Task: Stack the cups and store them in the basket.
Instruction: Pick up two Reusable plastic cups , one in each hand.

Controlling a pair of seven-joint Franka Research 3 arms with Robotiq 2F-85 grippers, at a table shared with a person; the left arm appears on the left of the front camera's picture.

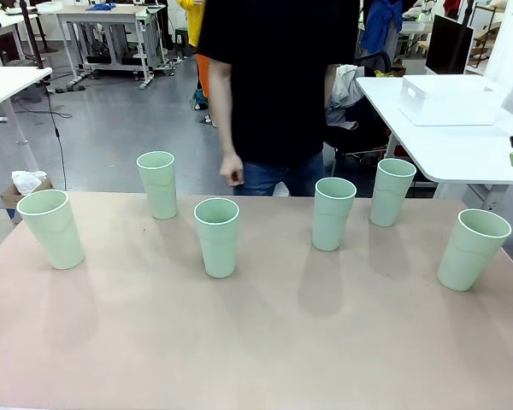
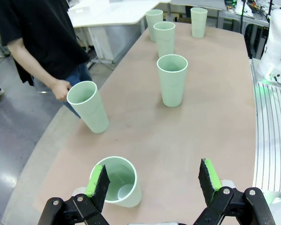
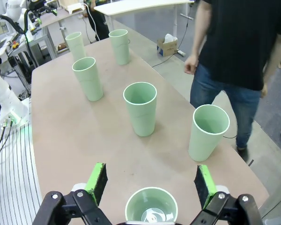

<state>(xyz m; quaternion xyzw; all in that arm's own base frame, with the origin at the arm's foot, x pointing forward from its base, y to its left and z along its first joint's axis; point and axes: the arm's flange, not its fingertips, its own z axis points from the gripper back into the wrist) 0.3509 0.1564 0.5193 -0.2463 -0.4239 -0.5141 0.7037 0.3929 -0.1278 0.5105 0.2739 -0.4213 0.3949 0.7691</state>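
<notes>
My left tool [image 2: 153,174] hangs wide and empty near the leftmost cup [image 1: 51,228]. All six cups [image 1: 217,237] stand upright and apart across the table [image 1: 265,342], none nested, so I judge stacking and storing all ahead. My right tool [image 3: 151,180] gapes empty over the rightmost cup [image 1: 473,248].

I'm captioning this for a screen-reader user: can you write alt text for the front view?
Six pale green cups stand upright and apart, unstacked, on a tan table. A person in a black shirt stands at the far side; a white basket sits on a separate white table behind, at right.
</notes>
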